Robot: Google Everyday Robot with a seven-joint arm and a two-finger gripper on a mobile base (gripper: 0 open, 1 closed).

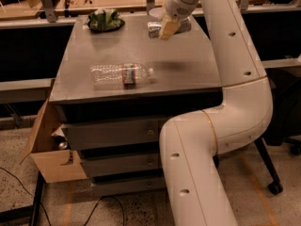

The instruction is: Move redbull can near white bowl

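Redbull can (154, 30) delivery, near complete.
Pincer (168, 28) clamped on the can, well above counter (141, 51); white bowl (154, 13) just behind pincer; seemingly only set-down and release remain.

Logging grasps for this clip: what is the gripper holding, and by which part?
The gripper, at the far edge of the table, seems to hold the redbull can around its middle, its silver end sticking out sideways.
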